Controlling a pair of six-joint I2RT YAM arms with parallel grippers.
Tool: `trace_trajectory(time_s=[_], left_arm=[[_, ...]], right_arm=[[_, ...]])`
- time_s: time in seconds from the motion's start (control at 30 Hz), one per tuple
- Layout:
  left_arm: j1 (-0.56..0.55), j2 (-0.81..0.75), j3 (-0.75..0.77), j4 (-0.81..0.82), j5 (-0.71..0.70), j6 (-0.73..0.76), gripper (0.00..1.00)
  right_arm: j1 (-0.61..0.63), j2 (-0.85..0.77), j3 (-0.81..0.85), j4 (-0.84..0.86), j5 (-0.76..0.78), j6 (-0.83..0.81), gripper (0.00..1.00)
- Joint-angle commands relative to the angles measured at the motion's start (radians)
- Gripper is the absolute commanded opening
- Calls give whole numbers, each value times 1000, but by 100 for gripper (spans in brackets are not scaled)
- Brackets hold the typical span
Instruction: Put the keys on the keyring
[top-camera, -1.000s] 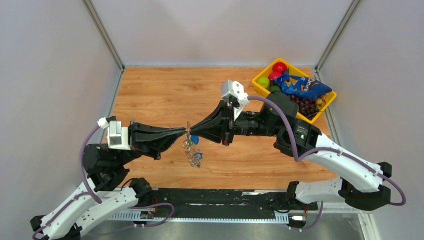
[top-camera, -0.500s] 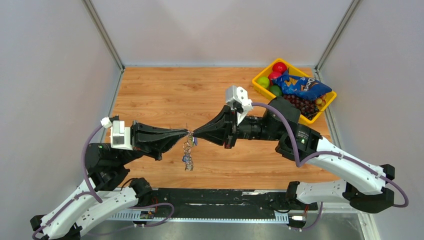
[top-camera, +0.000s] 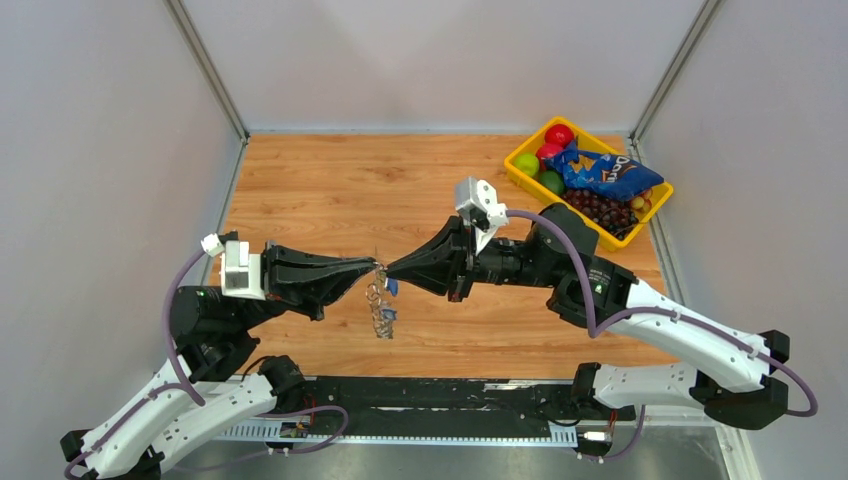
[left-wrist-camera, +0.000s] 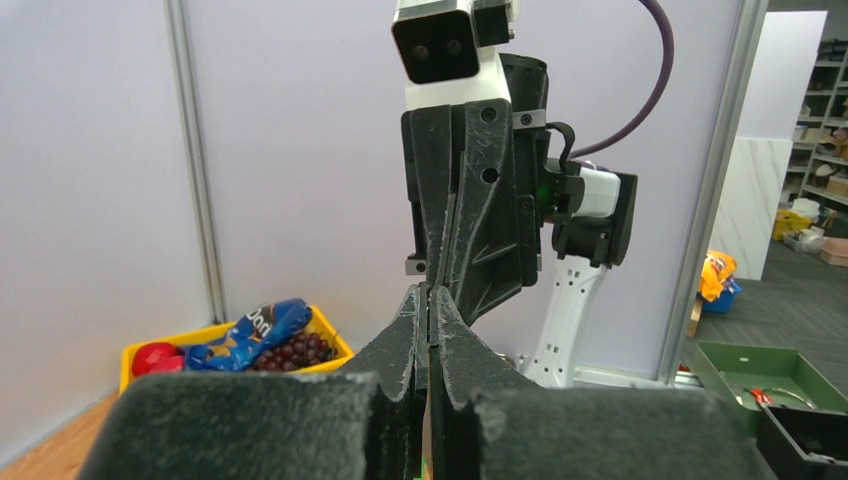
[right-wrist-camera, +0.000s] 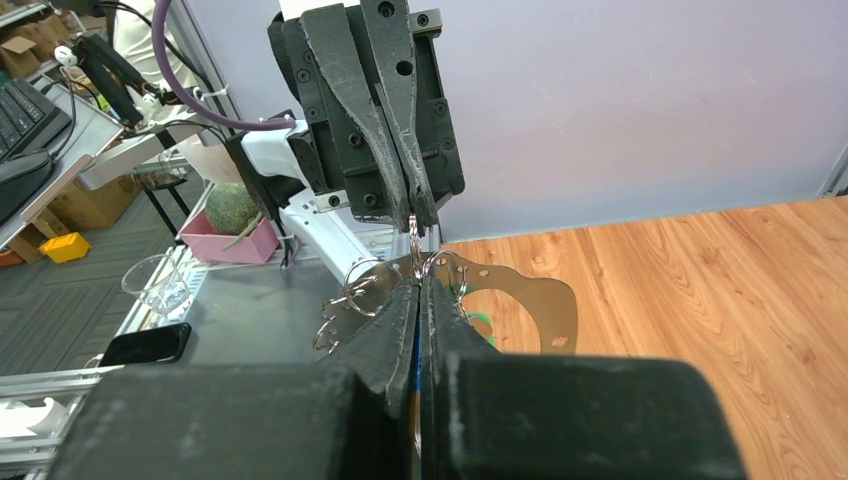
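Note:
My left gripper (top-camera: 372, 266) and right gripper (top-camera: 390, 268) meet tip to tip above the middle of the table, both shut. In the right wrist view the left gripper (right-wrist-camera: 414, 222) pinches the thin silver keyring (right-wrist-camera: 413, 232), and more rings (right-wrist-camera: 372, 287) hang beside my right fingertips. The right gripper (right-wrist-camera: 418, 282) is shut on a blue-capped key, seen only as a blue strip between the fingers. In the top view a cluster of keys and chain (top-camera: 380, 312) dangles below the tips, with two blue pieces (top-camera: 393, 287). The left wrist view shows the left gripper (left-wrist-camera: 428, 292) shut; what it holds is hidden.
A yellow bin (top-camera: 520, 163) with fruit, grapes and a blue snack bag (top-camera: 603, 172) stands at the back right corner; it also shows in the left wrist view (left-wrist-camera: 235, 340). The wooden table (top-camera: 320, 190) is enclosed by white walls.
The right wrist has shifted a little right and down while both tips stayed together. The dangling chain and keys have swung slightly below them.

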Motion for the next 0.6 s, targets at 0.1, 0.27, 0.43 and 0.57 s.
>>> trace_trajectory(time_s=[0.1,0.27,0.43,0.57], left_arm=[[1,-9,36,103,-34,7,0],[-1,-11,31,112,-36,9,0],[0,-12,26,120,-36,6,0],[-1,-17,25,120,-36,4,0]], right_arm=[[7,25,-11,27,-49,42,0],[7,37,0,24,-87,43,2],[8,30,31,-16,-64,25,21],[6,3,59,-46,-35,-8,25]])
